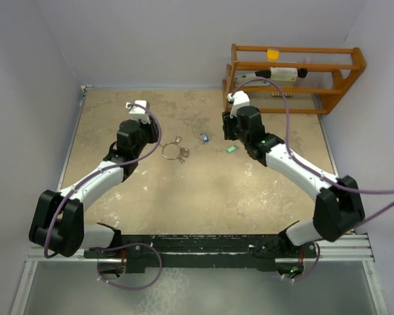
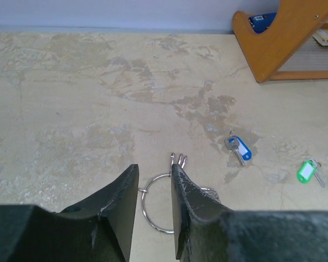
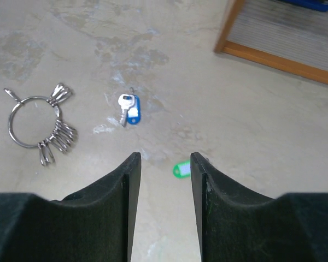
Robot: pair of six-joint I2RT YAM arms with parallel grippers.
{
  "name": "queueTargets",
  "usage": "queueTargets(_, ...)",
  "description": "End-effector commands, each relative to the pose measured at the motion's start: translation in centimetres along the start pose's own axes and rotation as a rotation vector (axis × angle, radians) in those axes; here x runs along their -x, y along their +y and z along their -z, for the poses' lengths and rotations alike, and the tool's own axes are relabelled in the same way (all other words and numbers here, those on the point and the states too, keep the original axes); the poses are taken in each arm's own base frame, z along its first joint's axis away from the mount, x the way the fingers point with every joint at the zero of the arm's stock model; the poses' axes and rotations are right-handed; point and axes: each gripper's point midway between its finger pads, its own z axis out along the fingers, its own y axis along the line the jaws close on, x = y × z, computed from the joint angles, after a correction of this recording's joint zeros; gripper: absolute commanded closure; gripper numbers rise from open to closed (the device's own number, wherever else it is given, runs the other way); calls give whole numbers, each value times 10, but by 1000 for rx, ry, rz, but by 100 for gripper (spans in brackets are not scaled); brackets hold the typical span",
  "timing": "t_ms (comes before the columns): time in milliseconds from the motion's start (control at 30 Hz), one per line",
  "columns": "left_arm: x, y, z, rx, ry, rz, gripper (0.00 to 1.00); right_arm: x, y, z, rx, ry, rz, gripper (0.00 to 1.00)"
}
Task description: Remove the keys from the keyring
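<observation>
- My left claw [image 2: 154, 172] hangs well above the table near the keyring [image 2: 153, 212]; jaws parted only narrowly, nothing pinched between them; the ring's wire shows through the gap; no finger touches it
- The keyring lies flat on the table [image 1: 203, 190], left of centre, with plain keys [image 3: 59, 143] threaded on it
- The blue key [image 3: 128, 109] and the green key [image 3: 181, 170] lie loose, apart from the ring
- My right claw [image 3: 165, 161] hovers near the green key; jaws fairly wide and empty
</observation>
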Motion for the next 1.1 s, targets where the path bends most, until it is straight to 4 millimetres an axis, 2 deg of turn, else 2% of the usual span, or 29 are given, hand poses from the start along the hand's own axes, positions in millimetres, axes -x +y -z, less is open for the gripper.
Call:
queueTargets(0, 14, -2, 20, -14, -37, 35, 73, 27, -31, 41, -135, -152, -57, 55)
queueTargets(167, 24, 6, 34, 24, -58, 32, 70, 33, -60, 90, -246, -249, -97, 53)
queueTargets(200, 25, 7, 35, 31, -58, 35, 70, 27, -64, 96, -260, -252, -98, 52)
queueTargets(400, 33, 5, 46, 23, -84, 53, 69, 30, -75, 130, -286, -307, -114, 51)
queueTargets(533, 36, 9, 51, 43, -99, 66, 69, 29, -75, 137, -276, -330, -128, 48)
queueTargets(833, 31, 23, 52, 120, -99, 82, 69, 24, -77, 139, -280, -334, -148, 46)
queueTargets(1067, 32, 20, 50, 103, -119, 98, 70, 26, -74, 139, -267, -331, -150, 45)
